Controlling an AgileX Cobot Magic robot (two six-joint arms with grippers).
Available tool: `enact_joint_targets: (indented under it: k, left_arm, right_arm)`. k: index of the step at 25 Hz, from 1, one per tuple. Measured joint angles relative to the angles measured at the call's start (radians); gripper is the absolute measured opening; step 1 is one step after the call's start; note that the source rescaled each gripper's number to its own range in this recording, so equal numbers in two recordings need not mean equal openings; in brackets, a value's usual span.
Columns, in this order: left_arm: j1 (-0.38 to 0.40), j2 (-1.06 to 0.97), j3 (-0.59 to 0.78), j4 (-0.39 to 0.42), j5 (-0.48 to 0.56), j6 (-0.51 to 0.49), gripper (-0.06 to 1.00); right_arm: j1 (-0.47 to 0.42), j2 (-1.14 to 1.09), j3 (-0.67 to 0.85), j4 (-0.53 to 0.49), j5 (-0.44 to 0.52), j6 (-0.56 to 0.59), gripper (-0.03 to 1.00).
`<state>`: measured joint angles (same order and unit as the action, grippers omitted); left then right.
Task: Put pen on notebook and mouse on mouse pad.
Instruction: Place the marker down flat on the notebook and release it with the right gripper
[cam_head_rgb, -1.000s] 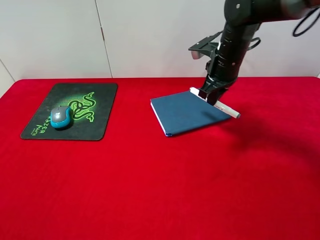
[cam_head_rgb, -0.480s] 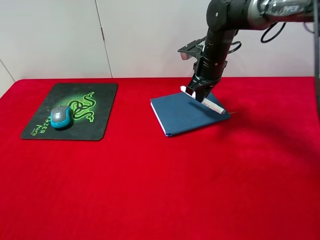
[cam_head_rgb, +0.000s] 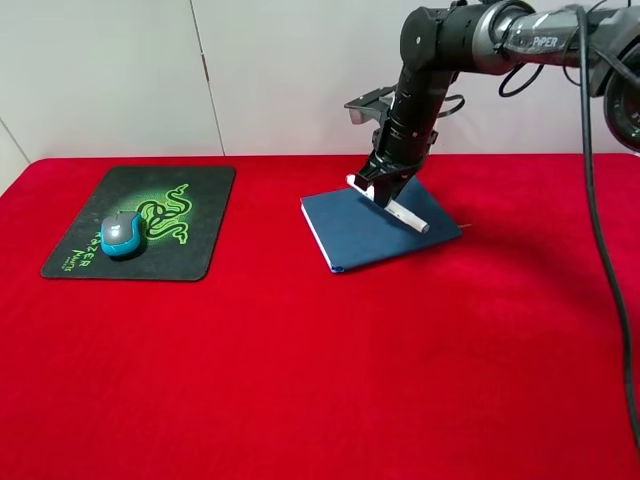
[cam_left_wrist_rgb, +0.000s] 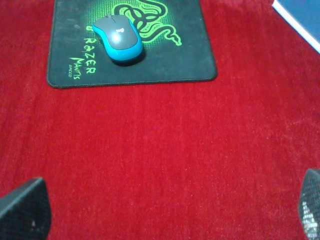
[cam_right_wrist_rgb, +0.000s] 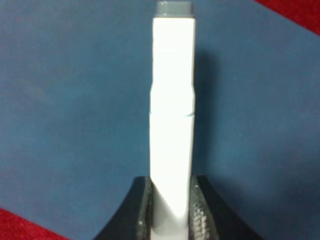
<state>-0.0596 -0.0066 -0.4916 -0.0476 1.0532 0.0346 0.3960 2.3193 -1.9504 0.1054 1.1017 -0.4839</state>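
Note:
My right gripper (cam_head_rgb: 381, 189) is shut on the white pen (cam_head_rgb: 400, 211), holding it just over the dark blue notebook (cam_head_rgb: 362, 232). In the right wrist view the pen (cam_right_wrist_rgb: 172, 125) runs out from between the fingers (cam_right_wrist_rgb: 142, 210) across the notebook's blue cover (cam_right_wrist_rgb: 75, 115). The grey and teal mouse (cam_head_rgb: 122, 234) sits on the black mouse pad (cam_head_rgb: 190, 250) at the left. In the left wrist view the mouse (cam_left_wrist_rgb: 118, 37) rests on the pad (cam_left_wrist_rgb: 165, 62), and my left gripper (cam_left_wrist_rgb: 165, 215) is open well short of it, only its fingertips (cam_left_wrist_rgb: 25, 215) showing.
A red cloth (cam_head_rgb: 320, 380) covers the whole table. A white wall (cam_head_rgb: 300, 70) stands behind it. The right arm's black cable (cam_head_rgb: 600, 250) hangs down at the right side. A corner of the notebook (cam_left_wrist_rgb: 302, 17) shows in the left wrist view.
My right gripper has carried the pen leftward, from past the notebook's right edge to over its cover. The mouse, pad and notebook have not moved.

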Motion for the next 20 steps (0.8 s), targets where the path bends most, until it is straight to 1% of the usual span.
enact_joint_targets:
  k: [12,13,14,15,16,17,18,19,20]
  left_arm:
    - [0.0,0.0,0.0,0.0,0.0,0.0,1.0]
    - [0.0,0.0,0.0,0.0,0.0,0.0,1.0]
    - [0.0,0.0,0.0,0.0,0.0,0.0,1.0]
    - [0.0,0.0,0.0,0.0,0.0,0.0,1.0]
    - [0.0,0.0,0.0,0.0,0.0,0.0,1.0]
    - [0.0,0.0,0.0,0.0,0.0,0.0,1.0]
    - [0.0,0.0,0.0,0.0,0.0,0.0,1.0]
    - [0.0,0.0,0.0,0.0,0.0,0.0,1.0]
    - [0.0,0.0,0.0,0.0,0.0,0.0,1.0]
  right_arm:
    - [0.0,0.003,0.0,0.002,-0.001,0.019,0.01]
    - [0.0,0.003,0.0,0.003,-0.001,0.02,0.02]
    - [0.0,0.003,0.0,0.008,-0.001,0.023,0.08]
    - [0.0,0.003,0.0,0.015,-0.001,0.025,0.23]
    - [0.0,0.003,0.0,0.026,-0.001,0.027,0.47]
    - [0.0,0.003,0.0,0.036,-0.001,0.028,0.69]
    - [0.0,0.003,0.0,0.043,-0.001,0.032,0.8]
    - [0.0,0.003,0.0,0.046,-0.001,0.035,0.88]
    - [0.0,0.003,0.0,0.049,-0.001,0.036,0.93]
